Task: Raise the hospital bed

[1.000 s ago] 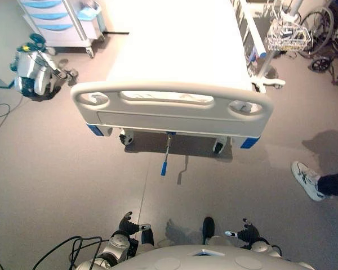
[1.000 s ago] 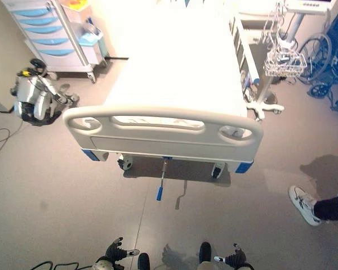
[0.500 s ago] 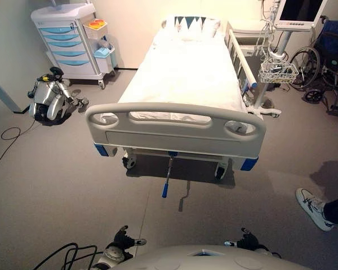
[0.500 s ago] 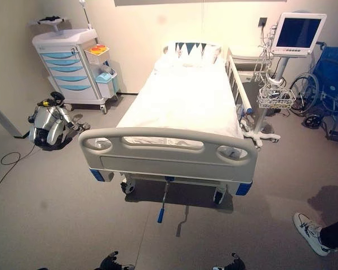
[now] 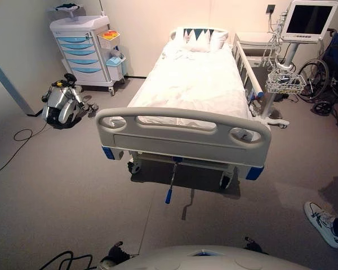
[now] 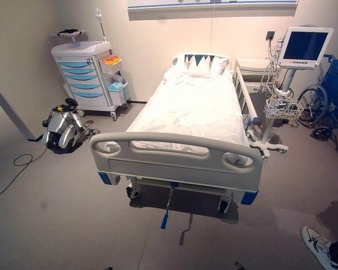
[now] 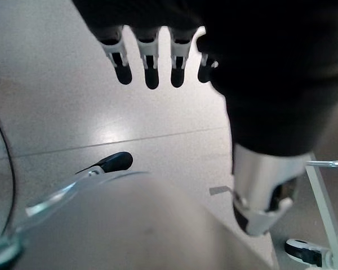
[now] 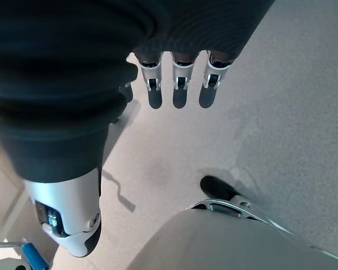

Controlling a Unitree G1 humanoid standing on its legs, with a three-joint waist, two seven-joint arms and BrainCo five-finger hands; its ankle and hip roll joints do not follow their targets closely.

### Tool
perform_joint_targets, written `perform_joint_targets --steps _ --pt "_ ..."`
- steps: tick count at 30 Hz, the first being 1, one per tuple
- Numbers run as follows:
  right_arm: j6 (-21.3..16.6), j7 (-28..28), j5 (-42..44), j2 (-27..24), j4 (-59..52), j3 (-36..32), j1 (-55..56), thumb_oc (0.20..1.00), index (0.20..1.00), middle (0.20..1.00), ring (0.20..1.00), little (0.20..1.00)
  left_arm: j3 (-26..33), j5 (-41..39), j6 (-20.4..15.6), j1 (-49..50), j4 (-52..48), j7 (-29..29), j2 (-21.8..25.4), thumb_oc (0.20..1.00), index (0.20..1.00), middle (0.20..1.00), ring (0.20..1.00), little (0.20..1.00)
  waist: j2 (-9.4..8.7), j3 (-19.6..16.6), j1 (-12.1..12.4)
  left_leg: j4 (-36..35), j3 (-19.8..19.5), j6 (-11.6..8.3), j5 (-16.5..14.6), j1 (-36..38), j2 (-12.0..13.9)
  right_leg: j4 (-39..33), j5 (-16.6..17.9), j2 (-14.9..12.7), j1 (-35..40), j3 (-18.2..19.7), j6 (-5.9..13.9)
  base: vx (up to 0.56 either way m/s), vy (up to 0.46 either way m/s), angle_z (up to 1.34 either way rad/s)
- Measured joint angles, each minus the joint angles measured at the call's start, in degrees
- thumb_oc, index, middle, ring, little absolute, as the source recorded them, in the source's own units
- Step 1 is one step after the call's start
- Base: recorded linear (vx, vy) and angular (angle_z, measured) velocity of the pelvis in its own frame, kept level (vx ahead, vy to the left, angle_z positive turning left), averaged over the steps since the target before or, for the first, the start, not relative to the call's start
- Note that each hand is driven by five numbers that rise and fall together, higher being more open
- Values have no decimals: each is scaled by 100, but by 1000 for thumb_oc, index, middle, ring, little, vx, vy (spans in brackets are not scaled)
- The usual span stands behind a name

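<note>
The white hospital bed stands ahead with its footboard toward me, mattress flat, pillows at the far end. Under the footboard a crank rod with a blue handle sticks out toward me, low over the floor. My left hand hangs at my side over the grey floor, fingers straight and holding nothing. My right hand hangs the same way, open and empty. Both hands sit at the bottom edge of the eye views, well short of the crank.
A drawer cart and a small silver robot on the floor are at the left. A monitor stand with a wire basket and a wheelchair are at the right. A person's shoe shows at the lower right.
The camera has tilted up: the whole picture has slid down, showing the bed's head end and back wall. My hands now show at the bottom edge. Bed and crank unchanged.
</note>
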Motion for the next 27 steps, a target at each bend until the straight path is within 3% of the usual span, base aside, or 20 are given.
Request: perform_joint_targets --steps 27 --pt "24 99 -50 -15 4 -14 0 1000 1000 1000 1000 1000 -250 12 12 -58 -36 -116 14 1000 1000 1000 1000 1000 47 -74 -4 0 -39 3 -2 -11 0 0 -15 -6 7 -28 1 0 0 0"
